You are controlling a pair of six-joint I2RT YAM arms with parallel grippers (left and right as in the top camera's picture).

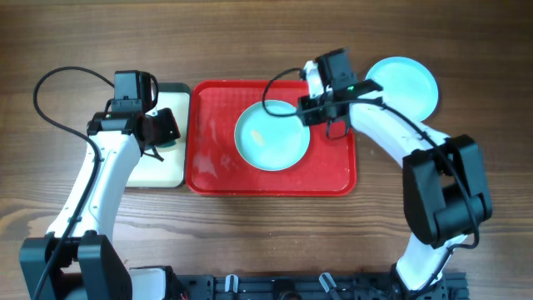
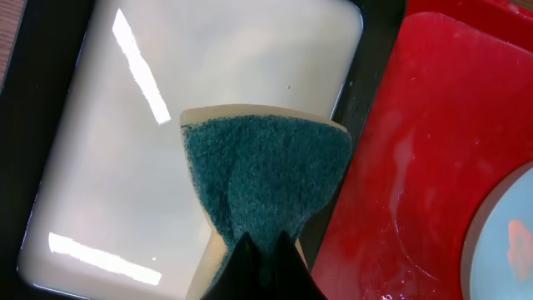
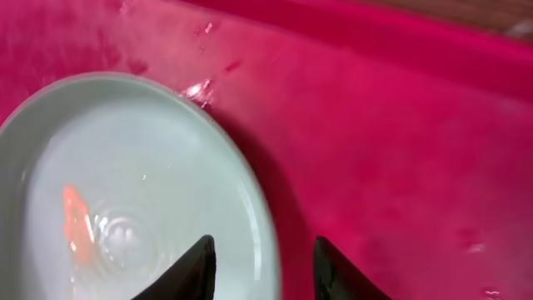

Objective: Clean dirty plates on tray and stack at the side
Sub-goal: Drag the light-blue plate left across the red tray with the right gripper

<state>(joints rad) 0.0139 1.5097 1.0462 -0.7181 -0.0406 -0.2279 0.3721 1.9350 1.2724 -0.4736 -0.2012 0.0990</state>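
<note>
A pale blue plate (image 1: 271, 137) lies on the red tray (image 1: 208, 167), with a yellowish smear in it that looks orange in the right wrist view (image 3: 75, 221). My right gripper (image 1: 309, 110) is open, its fingers (image 3: 264, 239) straddling the right rim of this plate (image 3: 125, 167), one above the plate and one above the tray (image 3: 400, 150). A second pale blue plate (image 1: 406, 83) lies on the table right of the tray. My left gripper (image 1: 162, 129) is shut (image 2: 266, 243) on a teal and yellow sponge (image 2: 266, 158). A white plate is not in view.
A cream tray with a black rim (image 1: 179, 171) sits left of the red tray, and the sponge hangs over it (image 2: 125, 150). The red tray's wet surface (image 2: 433, 150) and the plate's edge (image 2: 508, 233) show in the left wrist view.
</note>
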